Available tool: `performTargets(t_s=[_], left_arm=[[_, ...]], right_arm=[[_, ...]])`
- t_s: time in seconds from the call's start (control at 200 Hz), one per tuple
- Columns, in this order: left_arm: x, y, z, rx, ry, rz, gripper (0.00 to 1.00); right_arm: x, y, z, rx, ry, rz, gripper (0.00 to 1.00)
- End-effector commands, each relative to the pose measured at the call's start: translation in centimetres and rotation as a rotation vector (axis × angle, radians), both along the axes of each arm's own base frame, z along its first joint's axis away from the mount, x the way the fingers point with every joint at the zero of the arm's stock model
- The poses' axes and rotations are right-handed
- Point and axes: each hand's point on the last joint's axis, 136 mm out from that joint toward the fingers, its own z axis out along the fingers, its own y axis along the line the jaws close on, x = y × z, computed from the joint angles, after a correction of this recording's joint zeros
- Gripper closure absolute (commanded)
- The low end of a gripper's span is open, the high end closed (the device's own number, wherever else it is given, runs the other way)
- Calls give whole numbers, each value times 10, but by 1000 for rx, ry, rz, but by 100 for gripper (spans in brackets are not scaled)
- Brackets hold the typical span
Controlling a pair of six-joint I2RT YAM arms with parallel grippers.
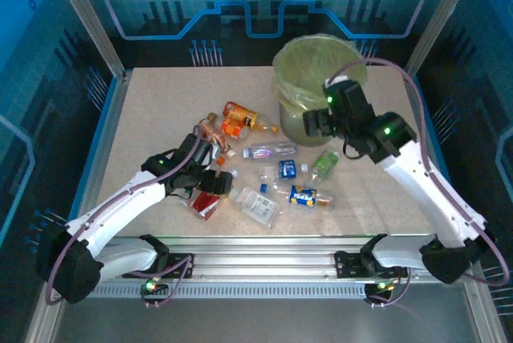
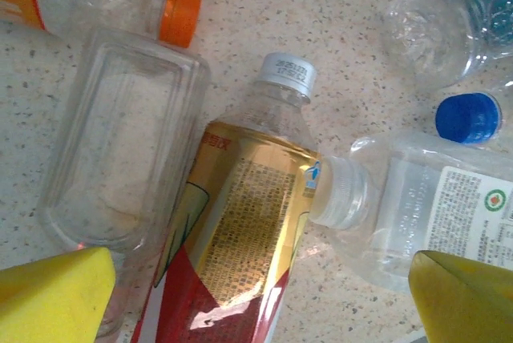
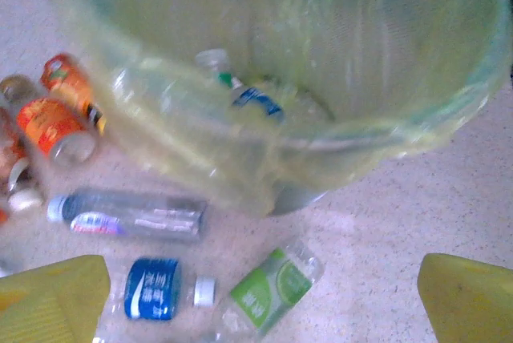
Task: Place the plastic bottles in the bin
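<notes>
Already, one bottle (image 3: 240,90) is seen inside the bin (image 1: 290,115) at the far right of the bench (image 1: 160,110); most plastic bottles (image 1: 270,151) are left strewn mid-bench. The left tool (image 2: 256,267) and right tool (image 3: 260,267) are held wide, empty.

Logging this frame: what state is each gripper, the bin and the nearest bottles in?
Left gripper: open, empty.
Right gripper: open, empty.
Round grey-green bin with yellow-green bag liner: upright, blue-labelled clear bottle inside.
Red-and-gold-labelled plastic bottle: capped, lying on the speckled table, ungripped.
Green-labelled clear bottle: lying on the table, outside the bin.
</notes>
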Motion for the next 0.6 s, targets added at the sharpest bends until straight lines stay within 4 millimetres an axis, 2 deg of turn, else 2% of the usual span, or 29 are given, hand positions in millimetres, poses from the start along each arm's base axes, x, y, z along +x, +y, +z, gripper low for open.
performTargets(t_s=[0.0, 0.08, 0.3, 0.46, 0.595], left_arm=[[2, 9, 8, 37, -32, 34, 4], [4, 12, 11, 35, -58, 70, 3], [9, 25, 19, 26, -121, 178, 1], [8, 35, 18, 41, -127, 241, 1], [7, 49, 15, 70, -124, 314, 1]], right_arm=[[-27, 6, -2, 15, -31, 10, 0], [-50, 25, -20, 21, 17, 83, 0], [-105, 85, -93, -24, 246, 332, 0], [-128, 116, -128, -88, 365, 465, 0], [-138, 141, -158, -160, 452, 534, 0]])
